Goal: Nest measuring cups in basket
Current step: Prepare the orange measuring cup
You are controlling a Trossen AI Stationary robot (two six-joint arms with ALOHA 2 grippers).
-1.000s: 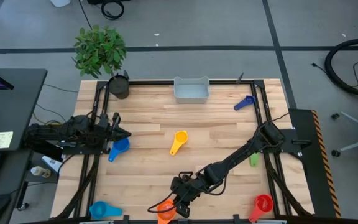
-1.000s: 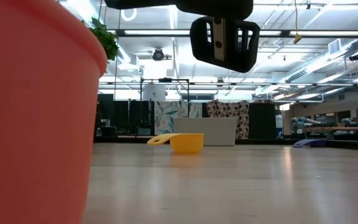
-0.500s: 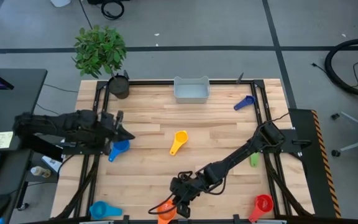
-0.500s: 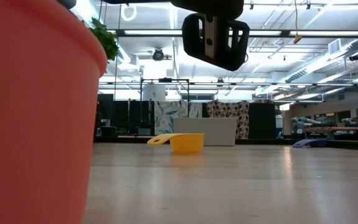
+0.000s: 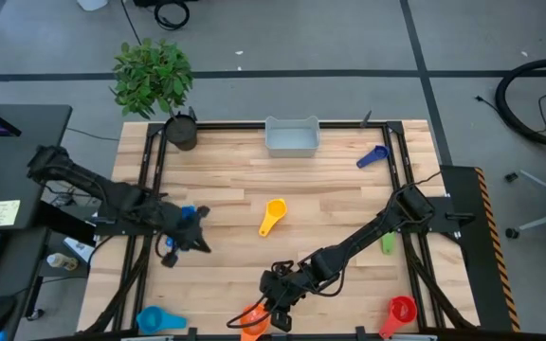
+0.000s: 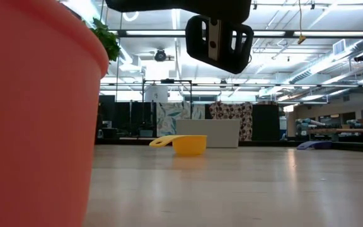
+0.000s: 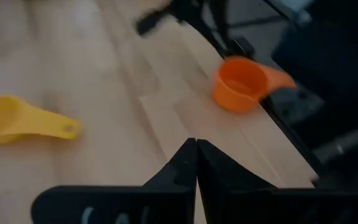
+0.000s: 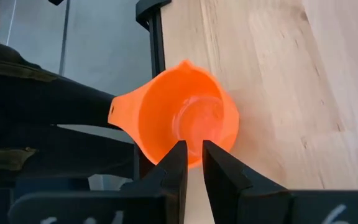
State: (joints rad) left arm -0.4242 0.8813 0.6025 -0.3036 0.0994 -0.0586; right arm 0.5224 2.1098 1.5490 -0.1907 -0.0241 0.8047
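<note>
The orange measuring cup (image 5: 252, 321) stands at the table's near edge and fills the left of the low view (image 6: 36, 126). My right gripper (image 5: 269, 311) is just beside it. Its fingers (image 8: 193, 149) are open by a narrow gap over the cup's near rim (image 8: 194, 163). My left gripper (image 5: 198, 242) is shut (image 7: 196, 148) and hangs over bare wood left of centre, holding nothing. A blue cup (image 5: 187, 212) peeks out behind the left arm. The yellow cup (image 5: 271, 217) lies mid-table. The basket (image 5: 292, 136) stands at the far edge. My right gripper comes slanting down at the orange cup's near rim (image 8: 166, 163), both fingertips in front of it. I cannot tell whether they touch it. The cup sits upright on the table.
A light blue cup (image 5: 154, 320) lies at the near left and a red one (image 5: 399, 311) at the near right. A green one (image 5: 387, 243) lies by the right arm and a dark blue one (image 5: 373, 156) at the far right. A potted plant (image 5: 181, 131) stands at the far left corner.
My left arm has swung out from the table's left edge toward its middle and near side. Its gripper has passed over the blue cup and tipped downward, and it stays shut. My right gripper has rolled slightly in place by the orange cup.
</note>
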